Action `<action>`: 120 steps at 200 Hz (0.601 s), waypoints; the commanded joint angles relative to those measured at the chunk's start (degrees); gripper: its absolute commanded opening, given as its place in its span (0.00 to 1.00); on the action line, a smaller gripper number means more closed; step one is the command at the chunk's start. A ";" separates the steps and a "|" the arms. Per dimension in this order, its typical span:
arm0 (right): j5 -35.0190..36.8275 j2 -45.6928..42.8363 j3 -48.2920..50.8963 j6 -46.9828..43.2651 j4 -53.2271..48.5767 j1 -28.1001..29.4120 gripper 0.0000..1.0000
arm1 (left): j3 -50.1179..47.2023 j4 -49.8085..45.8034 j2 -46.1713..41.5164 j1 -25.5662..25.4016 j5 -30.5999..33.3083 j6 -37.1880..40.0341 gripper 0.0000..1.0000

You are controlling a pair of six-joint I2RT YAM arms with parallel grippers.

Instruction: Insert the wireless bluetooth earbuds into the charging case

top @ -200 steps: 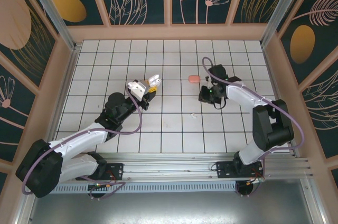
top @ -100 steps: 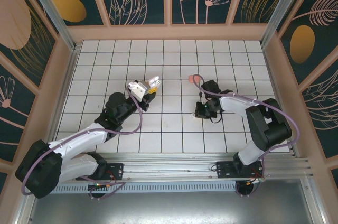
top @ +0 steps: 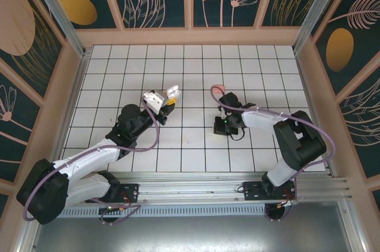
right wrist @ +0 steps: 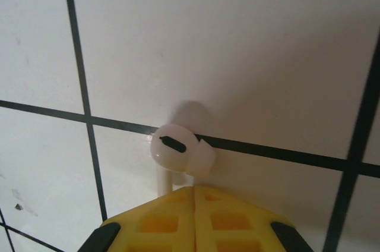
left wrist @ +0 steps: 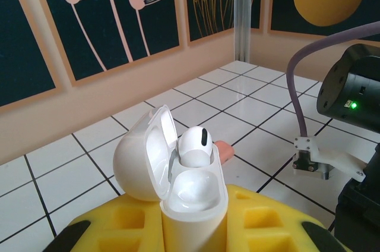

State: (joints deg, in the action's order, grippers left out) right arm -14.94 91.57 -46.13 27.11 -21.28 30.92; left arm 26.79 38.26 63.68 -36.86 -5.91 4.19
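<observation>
White tiled table (top: 119, 68) lies under both arms. We see the left pincer (top: 168, 101) clamped on the open case (left wrist: 193, 204), held upright with one white bud (left wrist: 195, 145) seated inside. Our right pincer (right wrist: 195, 195) is closed on nothing next to another bud (right wrist: 178, 148), low over the table.

Bright even light, soft shadow behind white earbud (right wrist: 181, 150), wrist views blurred up close, little glare
</observation>
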 commanded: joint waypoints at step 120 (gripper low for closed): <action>-1.12 -2.80 -4.21 9.23 -2.22 -3.91 0.49 | 2.92 2.04 2.74 0.17 -4.70 -3.26 0.00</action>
State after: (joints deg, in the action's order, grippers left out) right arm -14.70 86.59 -48.29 35.33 -22.90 27.31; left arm 27.88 38.30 65.21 -36.86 -8.16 3.03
